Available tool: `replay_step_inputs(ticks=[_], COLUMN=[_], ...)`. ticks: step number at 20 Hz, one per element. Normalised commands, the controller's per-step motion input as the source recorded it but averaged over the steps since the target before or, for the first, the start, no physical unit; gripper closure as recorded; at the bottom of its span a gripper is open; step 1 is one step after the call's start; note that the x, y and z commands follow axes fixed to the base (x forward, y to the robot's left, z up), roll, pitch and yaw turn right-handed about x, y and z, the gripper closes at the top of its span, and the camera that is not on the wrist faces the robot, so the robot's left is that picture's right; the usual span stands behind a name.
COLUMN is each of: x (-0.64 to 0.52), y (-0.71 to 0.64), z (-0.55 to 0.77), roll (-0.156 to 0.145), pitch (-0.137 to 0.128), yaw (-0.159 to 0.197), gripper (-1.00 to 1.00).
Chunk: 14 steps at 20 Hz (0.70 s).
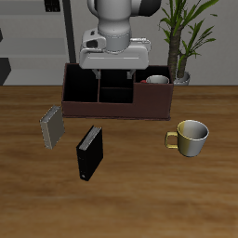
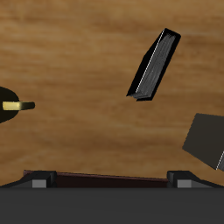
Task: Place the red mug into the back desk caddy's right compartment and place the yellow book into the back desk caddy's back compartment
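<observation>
Nearest the table's (image 1: 28, 204) front edge, a black book (image 1: 88, 153) stands on the wood. A little farther back, the yellow book (image 1: 51, 126), small with a grey-tan cover, stands by itself, not yet moved. A cream mug (image 1: 191, 137) sits on the other side of the black book, well apart from it.

Farther back is the dark brown desk caddy (image 1: 116, 93). The red mug (image 1: 156, 81) appears to sit inside its wide end compartment, only its rim showing. That half of the task looks done. The book remains to be placed.

The gripper (image 1: 113, 67) hangs above the caddy. Its fingers are apart; nothing seems held. A potted plant (image 1: 182, 37) stands behind.
</observation>
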Motion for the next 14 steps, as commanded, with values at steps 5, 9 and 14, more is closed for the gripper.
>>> replay_step_inputs(ticks=[5, 9, 14], x=[0.07, -0.09, -0.14], y=[-0.51, -0.52, -0.65], z=[0.05, 0.04, -0.01], roll=[-0.050, -0.031, -0.036], pitch=[-0.018, -0.011, -0.023], yaw=[0.012, 0.011, 0.011], gripper=[-1.00, -1.00, -1.00])
